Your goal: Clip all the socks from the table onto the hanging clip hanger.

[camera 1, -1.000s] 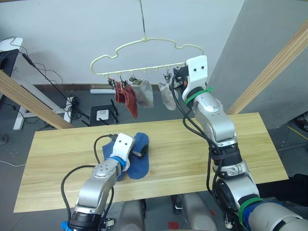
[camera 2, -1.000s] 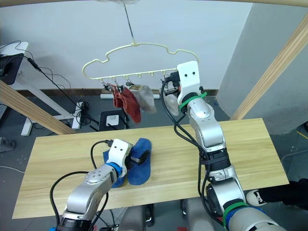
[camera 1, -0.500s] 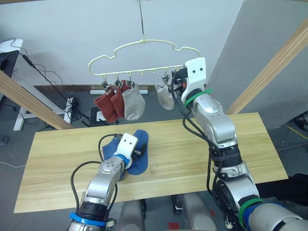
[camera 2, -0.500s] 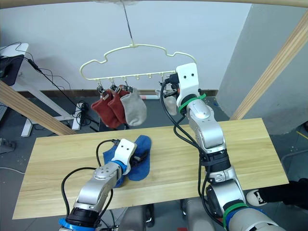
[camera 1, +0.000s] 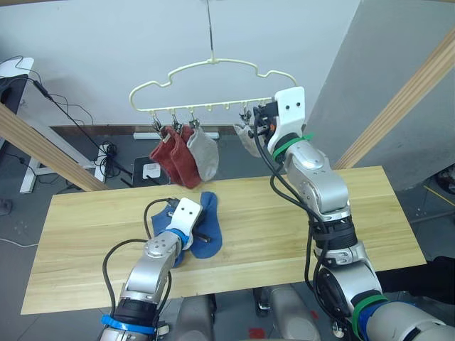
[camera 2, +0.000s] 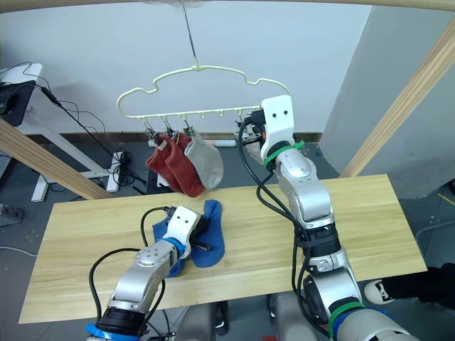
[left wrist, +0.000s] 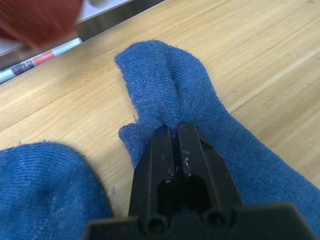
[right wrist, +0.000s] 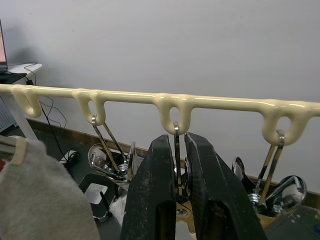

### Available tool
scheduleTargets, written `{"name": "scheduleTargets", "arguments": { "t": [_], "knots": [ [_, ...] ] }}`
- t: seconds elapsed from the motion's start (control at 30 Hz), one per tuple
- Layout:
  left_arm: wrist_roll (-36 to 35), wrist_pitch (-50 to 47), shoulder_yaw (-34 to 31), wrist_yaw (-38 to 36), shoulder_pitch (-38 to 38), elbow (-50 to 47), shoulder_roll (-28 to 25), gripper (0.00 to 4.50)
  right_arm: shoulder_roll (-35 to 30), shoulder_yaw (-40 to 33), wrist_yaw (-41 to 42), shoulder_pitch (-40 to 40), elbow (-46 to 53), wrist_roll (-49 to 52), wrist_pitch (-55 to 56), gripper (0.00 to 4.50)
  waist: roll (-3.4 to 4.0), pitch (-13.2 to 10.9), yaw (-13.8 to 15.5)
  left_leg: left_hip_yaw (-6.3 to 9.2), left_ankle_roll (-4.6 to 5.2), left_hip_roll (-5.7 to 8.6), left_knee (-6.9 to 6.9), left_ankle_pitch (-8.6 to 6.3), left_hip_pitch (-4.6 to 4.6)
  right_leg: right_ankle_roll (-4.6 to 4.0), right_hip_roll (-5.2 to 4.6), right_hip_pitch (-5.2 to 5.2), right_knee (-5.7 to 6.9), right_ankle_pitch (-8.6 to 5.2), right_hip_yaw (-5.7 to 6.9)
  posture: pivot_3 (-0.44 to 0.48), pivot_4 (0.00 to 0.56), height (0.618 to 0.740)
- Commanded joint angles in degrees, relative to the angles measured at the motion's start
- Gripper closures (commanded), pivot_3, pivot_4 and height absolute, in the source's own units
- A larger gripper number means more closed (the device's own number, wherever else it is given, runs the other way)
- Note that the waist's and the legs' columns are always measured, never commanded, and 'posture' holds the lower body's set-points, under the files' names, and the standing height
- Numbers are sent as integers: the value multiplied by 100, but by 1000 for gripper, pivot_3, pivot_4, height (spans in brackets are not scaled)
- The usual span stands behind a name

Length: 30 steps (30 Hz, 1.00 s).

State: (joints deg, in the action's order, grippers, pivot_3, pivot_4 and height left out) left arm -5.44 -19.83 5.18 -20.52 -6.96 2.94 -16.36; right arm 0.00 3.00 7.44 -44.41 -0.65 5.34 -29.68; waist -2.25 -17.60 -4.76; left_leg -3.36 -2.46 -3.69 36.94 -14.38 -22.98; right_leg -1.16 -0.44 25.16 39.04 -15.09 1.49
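On the left half of the table [camera 1: 298,234], the left gripper [left wrist: 172,131] rests low on the planks with its two black fingers pressed together, a ridge of a blue sock [left wrist: 200,110] pinched between their tips. That sock lies flat on the wood, and a second blue sock [left wrist: 45,185] lies just beside it, nearer the robot's left, partly under the left arm in the head views. Above and behind the table, the clip hanger [camera 1: 213,64] hangs by its hook, its row of clips running along the lower bar. At the hanger's left end, two rust red socks [camera 1: 178,153] dangle side by side from neighbouring clips, and a light grey sock [camera 1: 205,155] hangs from the next clip, touching them. Further right along the bar, past some empty loops, another light grey sock [camera 1: 248,139] hangs by the right arm, partly hidden behind it. At the right end of the hanger, the right gripper [right wrist: 176,150] is raised to the bar, its fingers drawn close around the wire of one metal clip [right wrist: 176,165], with a narrow gap left between them.
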Motion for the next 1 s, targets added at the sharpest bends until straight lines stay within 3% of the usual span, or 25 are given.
{"name": "scheduleTargets", "arguments": {
  "t": [0.03, 0.17, 0.3, 0.57, 1.0],
  "knots": [
    [-26, 836, 227, -471, 19, -234, 17, 4500, 5, -63, -32, 25, 189, 39, -30, 4440, 0, 0, 1, 0, 1, 0, 0, 0, -1, 0, 0, 1, -2, 0, 0, -165, 313, 740],
    [-102, 1664, 692, -1278, -288, -480, 58, 4500, -33, -88, -42, -12, 212, 56, -50, 4440, 0, 0, 6, -3, 2, 1, -1, -2, -5, 0, 0, 4, -5, 0, -2, -175, 315, 740],
    [-71, 2005, 932, -1528, -874, -248, 364, 4500, -74, -105, -43, -32, 218, 66, -66, 4440, 0, 0, -2, -8, 4, 2, 0, -3, -4, 4, 0, 3, -5, 2, -8, -184, 313, 740],
    [101, 2647, 741, -1163, -2074, 1018, 1073, 4500, -109, -101, -57, -86, 243, 63, -97, 4440, -1, -1, -18, -11, 13, 5, 0, -8, -5, 9, 2, 4, -10, 3, -12, -200, 312, 740],
    [189, 3435, 361, -961, -2599, 2053, 1026, 4500, -179, -122, -55, -40, 348, 46, -152, 4440, -2, -1, -31, -14, 19, 4, 0, -11, -8, 10, 1, 6, -14, 4, -11, -210, 315, 740]
  ]
}}
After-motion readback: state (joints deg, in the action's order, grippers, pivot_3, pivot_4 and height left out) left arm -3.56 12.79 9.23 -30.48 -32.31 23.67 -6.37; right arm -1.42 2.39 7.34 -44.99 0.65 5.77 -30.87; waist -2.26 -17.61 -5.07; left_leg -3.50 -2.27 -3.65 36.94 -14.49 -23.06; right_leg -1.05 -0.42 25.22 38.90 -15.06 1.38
